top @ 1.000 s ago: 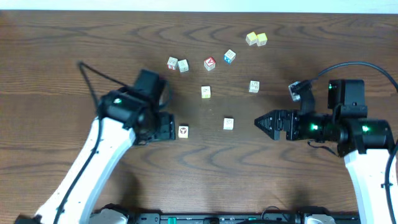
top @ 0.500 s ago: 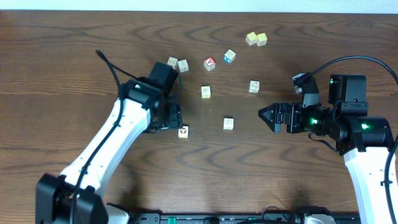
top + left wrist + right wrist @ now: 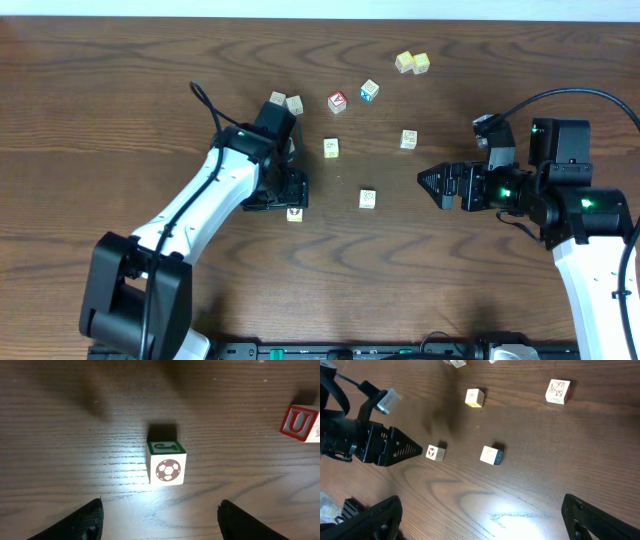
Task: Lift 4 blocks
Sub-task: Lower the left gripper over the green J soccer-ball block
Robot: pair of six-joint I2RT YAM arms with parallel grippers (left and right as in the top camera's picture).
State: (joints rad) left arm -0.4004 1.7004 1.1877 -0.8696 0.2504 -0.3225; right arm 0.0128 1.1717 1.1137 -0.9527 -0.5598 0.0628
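Four cream blocks lie mid-table. The one with a red-brown football mark lies just ahead of my left gripper. That gripper is open, its tips short of the block on either side, and from overhead it partly covers the block. The other blocks are one at the centre, one further back and one to the right. My right gripper is open over bare wood, right of the centre block.
At the back lie a cream pair, a red-faced cube, a blue-faced cube and two pale yellow cubes. A cube face with a red-framed U shows at the right edge of the left wrist view.
My left arm has swung right, bringing its gripper from left of the football block to over it. The right gripper drew back slightly to the right, then held still.
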